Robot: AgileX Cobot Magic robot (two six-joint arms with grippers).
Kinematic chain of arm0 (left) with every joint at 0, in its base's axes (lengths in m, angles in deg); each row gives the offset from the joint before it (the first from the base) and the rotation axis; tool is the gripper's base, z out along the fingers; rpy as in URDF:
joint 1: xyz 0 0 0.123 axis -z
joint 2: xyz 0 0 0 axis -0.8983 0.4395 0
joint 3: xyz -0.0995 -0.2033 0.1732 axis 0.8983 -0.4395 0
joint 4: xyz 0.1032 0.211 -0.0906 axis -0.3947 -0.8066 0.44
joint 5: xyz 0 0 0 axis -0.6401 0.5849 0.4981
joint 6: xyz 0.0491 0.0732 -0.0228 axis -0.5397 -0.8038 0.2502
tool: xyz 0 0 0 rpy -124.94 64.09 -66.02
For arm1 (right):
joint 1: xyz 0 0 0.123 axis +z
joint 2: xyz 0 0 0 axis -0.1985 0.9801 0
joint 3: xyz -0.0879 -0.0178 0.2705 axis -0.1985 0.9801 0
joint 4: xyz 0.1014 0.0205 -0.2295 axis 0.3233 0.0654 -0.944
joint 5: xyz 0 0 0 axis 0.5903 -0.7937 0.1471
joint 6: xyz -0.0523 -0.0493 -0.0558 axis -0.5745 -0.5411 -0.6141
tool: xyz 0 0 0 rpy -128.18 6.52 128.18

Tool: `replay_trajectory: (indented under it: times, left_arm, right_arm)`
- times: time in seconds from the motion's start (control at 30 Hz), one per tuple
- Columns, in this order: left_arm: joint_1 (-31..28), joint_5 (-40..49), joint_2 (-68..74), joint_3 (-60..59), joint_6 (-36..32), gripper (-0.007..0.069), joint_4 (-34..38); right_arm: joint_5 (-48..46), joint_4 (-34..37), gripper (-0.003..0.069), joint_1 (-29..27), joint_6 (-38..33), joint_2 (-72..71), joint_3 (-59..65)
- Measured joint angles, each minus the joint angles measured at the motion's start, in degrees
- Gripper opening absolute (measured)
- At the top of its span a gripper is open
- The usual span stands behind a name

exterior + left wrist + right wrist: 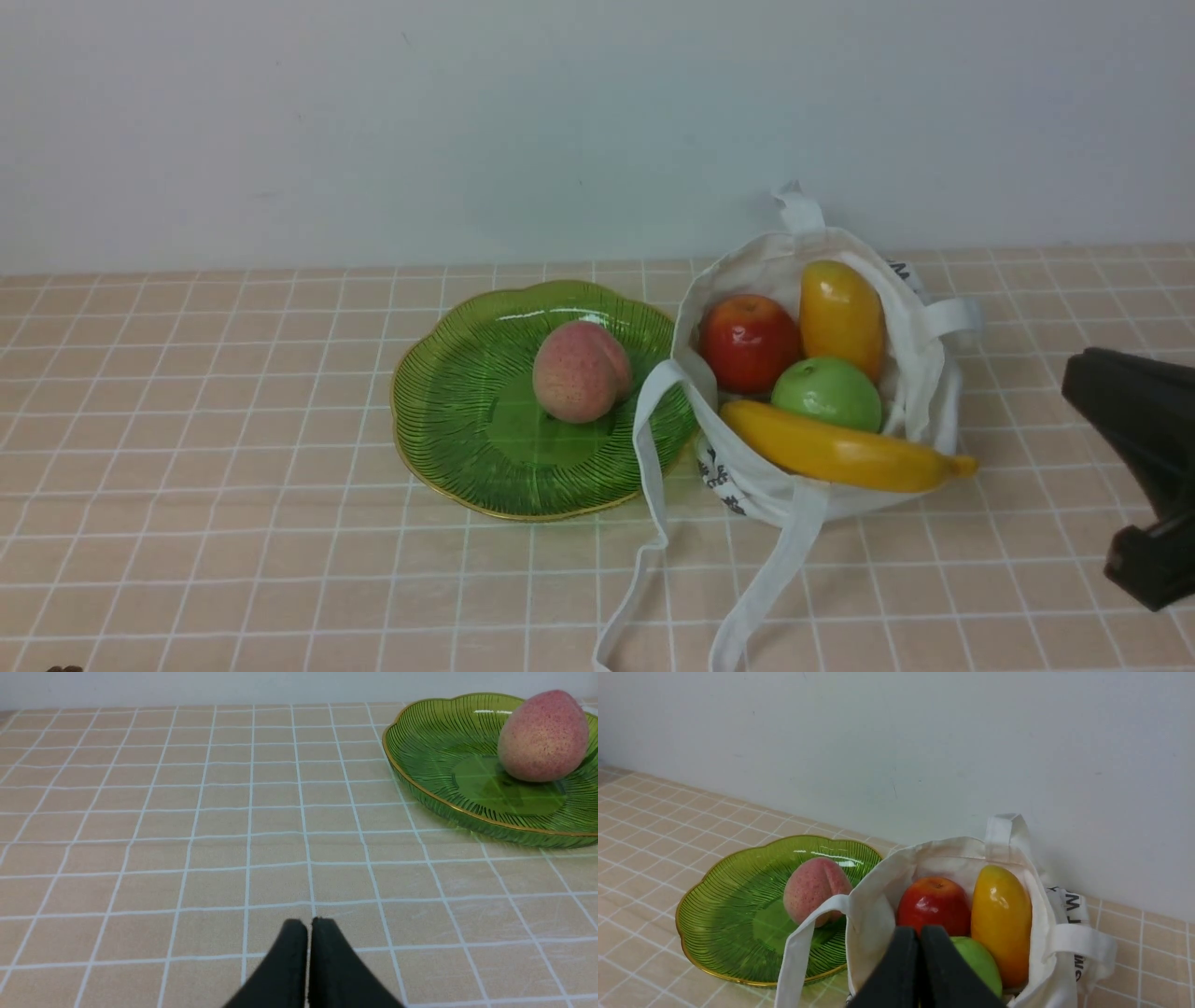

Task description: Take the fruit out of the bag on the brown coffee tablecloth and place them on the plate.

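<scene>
The speckled pink peach (pixel 581 371) sits on the ribbed green glass plate (pixel 457 420). At its three o'clock, the white cloth bag (pixel 747 485) gapes, so the four glossy fruits (pixel 826 392) look reachable. The left gripper (pixel 308 922) and right gripper (pixel 919 931) are pinched closed, empty.

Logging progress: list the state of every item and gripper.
peach: on the plate
plate: holds only the peach
bag: open, strap over the plate's rim
red apple: in the bag
mango: in the bag
green apple: in the bag
banana: across the bag's mouth
left gripper: shut, empty
right gripper: shut, empty
</scene>
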Motion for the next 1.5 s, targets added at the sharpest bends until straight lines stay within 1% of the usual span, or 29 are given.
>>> replay_trajectory:
  times: [0.07,0.17,0.23,0.37,0.4,0.43,0.47,0.5,0.57,0.63,0.67,0.7,0.77,0.9,0.97,1.07,1.5]
  left_arm:
    - [0.00,0.00,0.00,0.00,0.00,-0.0008,0.00]
    - [0.00,0.00,0.00,0.00,0.00,-0.0008,0.00]
    - [0.00,0.00,0.00,0.00,0.00,-0.0008,0.00]
    - [0.00,0.00,0.00,0.00,0.00,-0.0008,0.00]
    - [0.00,0.00,0.00,0.00,0.00,-0.0008,0.00]
    - [0.00,0.00,0.00,0.00,0.00,-0.0008,0.00]
    - [0.00,0.00,0.00,0.00,0.00,-0.0008,0.00]
    - [0.00,0.00,0.00,0.00,0.00,-0.0008,0.00]
    - [0.00,0.00,0.00,0.00,0.00,-0.0008,0.00]
    - [0.00,0.00,0.00,0.00,0.00,-0.0008,0.00]
    - [0.00,0.00,0.00,0.00,0.00,-0.0008,0.00]
    - [0.00,0.00,0.00,0.00,0.00,-0.0008,0.00]
    - [0.00,0.00,0.00,0.00,0.00,-0.0008,0.00]
    - [0.00,0.00,0.00,0.00,0.00,-0.0008,0.00]
    - [0.00,0.00,0.00,0.00,0.00,-0.0008,0.00]
    - [0.00,0.00,0.00,0.00,0.00,-0.0008,0.00]
    - [0.00,0.00,0.00,0.00,0.00,-0.0008,0.00]
  right_arm:
    - [0.00,0.00,-0.0014,0.00,0.11,-0.07,0.19]
    - [-0.07,-0.59,-0.0014,0.00,2.45,-1.23,1.07]
    - [-0.06,-4.24,-0.0014,0.00,7.11,-4.16,2.88]
    - [0.01,-15.18,-0.0014,-0.93,17.36,-11.61,8.42]
    - [-0.07,-18.44,-0.0014,-2.10,21.03,-14.17,10.54]
    - [-0.13,-19.92,-0.0014,-2.84,22.91,-15.45,11.60]
    - [-0.28,-23.46,-0.0014,-5.25,27.64,-18.87,14.45]
    - [-0.28,-23.83,-0.0014,-5.58,28.19,-19.29,14.80]
    - [-0.81,-27.11,-0.0014,-9.23,32.58,-23.74,18.48]
    - [-1.46,-28.87,-0.0014,-12.31,34.73,-27.49,21.52]
    - [-1.79,-29.11,-0.0014,-12.87,35.02,-28.21,22.07]
    - [-2.74,-29.16,-0.0014,-14.94,35.58,-30.96,24.16]
    - [-4.08,-29.16,-0.0014,-16.93,35.82,-33.79,26.15]
    - [-6.79,-29.16,-0.0014,-19.65,35.94,-37.77,27.89]
    - [-7.41,-29.16,-0.0014,-19.99,35.99,-38.54,27.89]
    - [-11.07,-29.16,-0.0014,-20.05,35.99,-39.60,27.83]
    - [-11.67,-29.21,-0.0014,-20.53,36.01,-39.60,27.72]
